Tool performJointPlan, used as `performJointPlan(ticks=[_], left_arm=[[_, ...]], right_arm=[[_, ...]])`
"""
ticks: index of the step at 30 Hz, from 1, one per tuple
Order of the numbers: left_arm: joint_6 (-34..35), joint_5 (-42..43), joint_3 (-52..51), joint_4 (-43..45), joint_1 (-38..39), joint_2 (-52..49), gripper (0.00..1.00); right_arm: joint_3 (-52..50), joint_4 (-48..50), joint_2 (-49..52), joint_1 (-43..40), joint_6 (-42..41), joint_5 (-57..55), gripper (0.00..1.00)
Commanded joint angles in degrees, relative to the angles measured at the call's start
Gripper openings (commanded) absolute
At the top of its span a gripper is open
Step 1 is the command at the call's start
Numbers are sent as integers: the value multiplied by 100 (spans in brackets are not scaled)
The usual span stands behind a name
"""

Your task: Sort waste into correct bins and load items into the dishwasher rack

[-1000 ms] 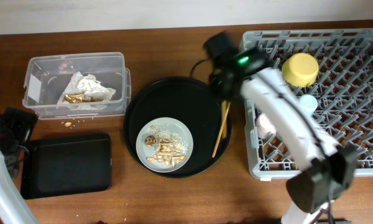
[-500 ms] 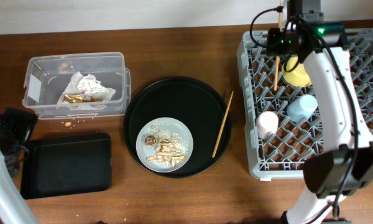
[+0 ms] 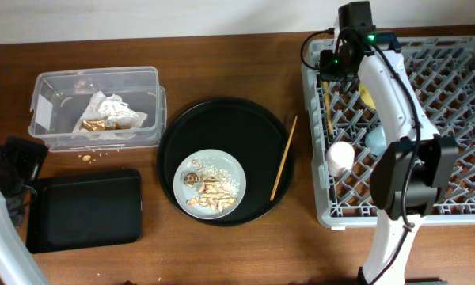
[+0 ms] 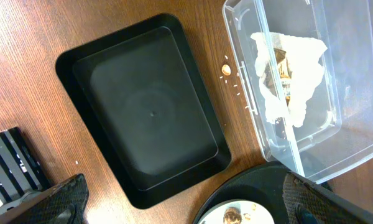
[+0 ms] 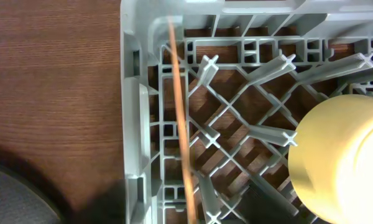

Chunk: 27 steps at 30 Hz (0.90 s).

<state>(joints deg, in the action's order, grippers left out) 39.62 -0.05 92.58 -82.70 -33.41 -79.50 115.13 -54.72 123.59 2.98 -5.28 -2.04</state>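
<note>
Wooden table [image 3: 222,253], and plenty could trip this up. Nearest, at 8 o'clock, the shallow black tray [image 3: 83,210] sits bare, with the left gripper [image 4: 186,208] beside it, jaws wide apart and holding nothing. Mid-table, the plate [image 3: 222,162] carries food scraps [image 3: 210,194], so racking it unscraped would dump rice into the dishwasher rack [image 3: 321,210]. One chopstick [image 3: 283,158] lies along the round black tray's [image 3: 222,127] 3 o'clock edge. It's thin, so I'd guess it skids away from a sloppy pinch. Farther back, in the rack's 10 o'clock corner, the other chopstick [image 5: 180,124] lies along the wall and might slip through the lattice. The right gripper [image 3: 332,63] hangs above it, its jaws open, but I can't tell how far or whether they're moving.
</note>
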Motion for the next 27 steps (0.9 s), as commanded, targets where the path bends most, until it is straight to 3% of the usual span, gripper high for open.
performJointPlan(ticks=[1, 6, 11, 18, 23, 27], left_arm=[[-87, -39, 37, 9, -26, -2, 99], [-87, -39, 37, 9, -26, -2, 99], [-87, -39, 37, 9, -26, -2, 99], [-87, -39, 37, 9, -26, -2, 99], [-87, -39, 37, 7, -26, -2, 99], [-87, -39, 37, 9, -26, -2, 99]], right_arm=[[7, -186, -166, 15, 37, 37, 98], [415, -1121, -599, 81, 35, 155, 99], [798, -2218, -1172, 387, -90, 1537, 99], [621, -2999, -1263, 1102, -1401, 1298, 99], [-376, -2988, -1266, 1755, -3143, -57, 99], [-1270, -2509, -1263, 2133, -3617, 28, 97]])
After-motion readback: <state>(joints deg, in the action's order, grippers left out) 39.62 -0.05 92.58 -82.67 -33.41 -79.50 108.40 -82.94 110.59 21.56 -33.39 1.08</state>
